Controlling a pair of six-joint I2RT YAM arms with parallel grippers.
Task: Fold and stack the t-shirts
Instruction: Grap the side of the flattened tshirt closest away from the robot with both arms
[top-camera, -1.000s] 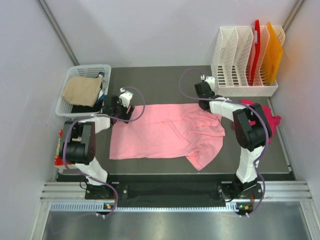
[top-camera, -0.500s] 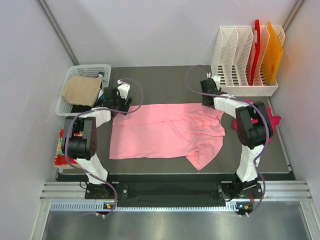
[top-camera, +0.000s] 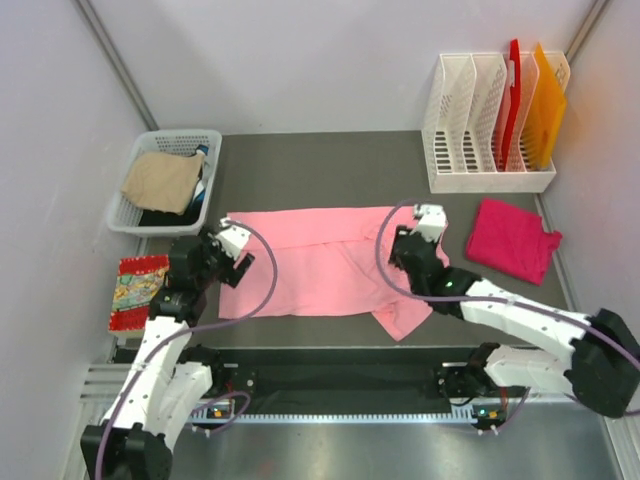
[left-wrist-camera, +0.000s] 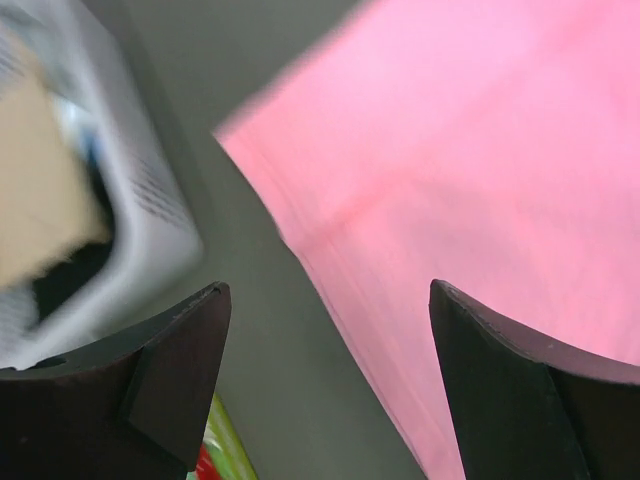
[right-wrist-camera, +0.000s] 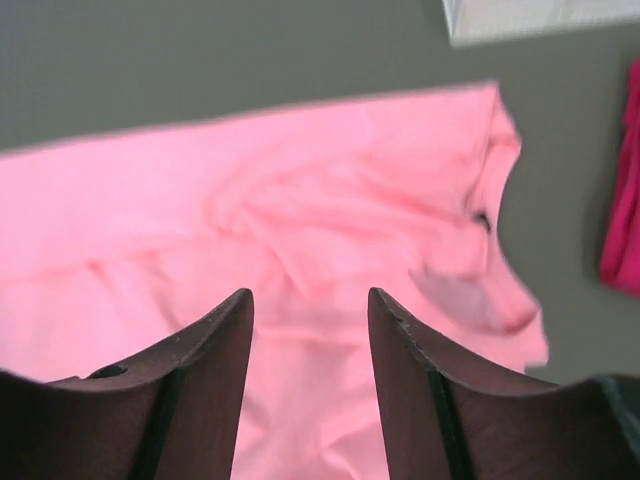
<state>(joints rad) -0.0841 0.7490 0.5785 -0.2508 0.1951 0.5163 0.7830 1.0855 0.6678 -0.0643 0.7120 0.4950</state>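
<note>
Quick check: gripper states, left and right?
Left gripper: open, empty, above the edge of the salmon-pink t-shirt.
Right gripper: open, empty, over the same shirt.

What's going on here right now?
Neither arm holds anything. The pink shirt lies spread on the table, its right side rumpled, folding unfinished. The left end effector hangs open over the shirt's left edge, the right end effector open above its rumpled right part. The magenta shirt lies folded by itself to the right.

The basket (left-wrist-camera: 150, 195) (blurred) and magenta t-shirt (right-wrist-camera: 625, 210) are cut off by frame edges.
</note>
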